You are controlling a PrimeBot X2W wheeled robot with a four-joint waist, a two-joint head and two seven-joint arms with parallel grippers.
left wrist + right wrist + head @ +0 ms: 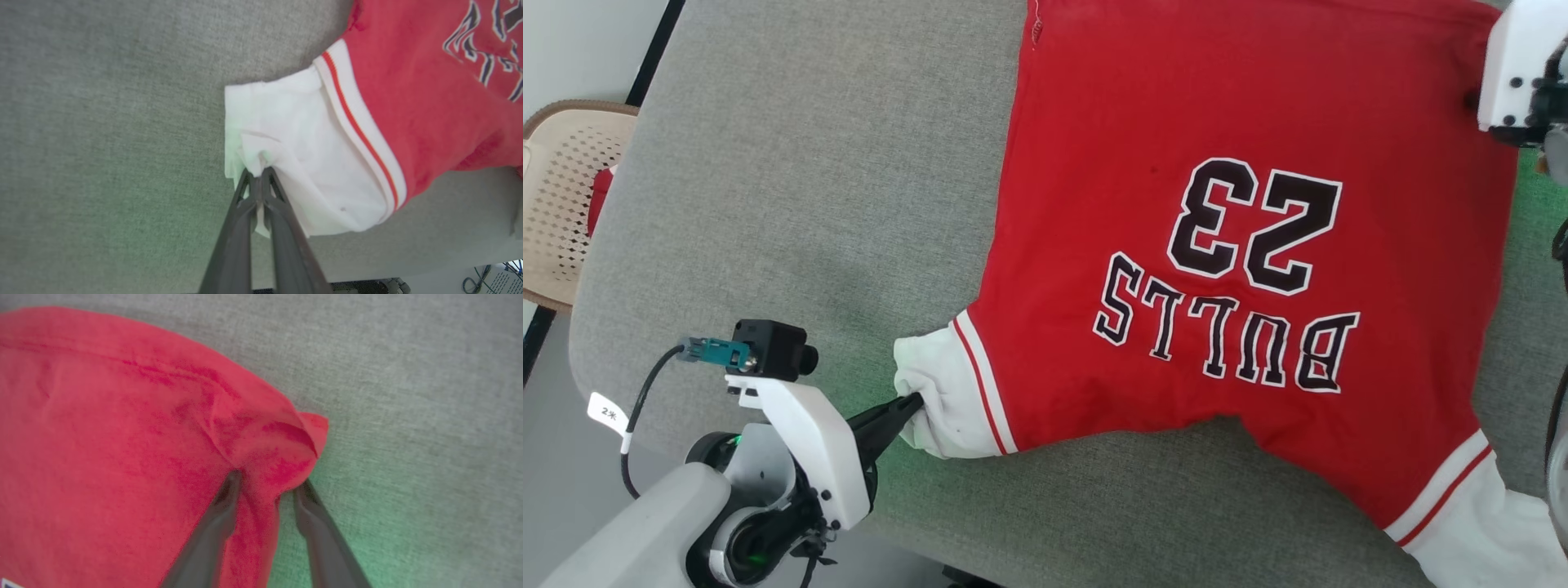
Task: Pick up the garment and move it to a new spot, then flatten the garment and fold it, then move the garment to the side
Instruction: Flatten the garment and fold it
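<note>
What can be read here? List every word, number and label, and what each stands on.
"23": black, white-outlined, on the red garment, upside down in the head view.
"BULLS": same garment, just below the number in that view, also upside down.
White tag on a black cable: starts with "2", the rest too small to read.

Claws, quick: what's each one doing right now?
Left claw: closed, pinching the white sleeve of the red jersey shirt.
Right claw: open, astride the shirt's corner, not gripping.
</note>
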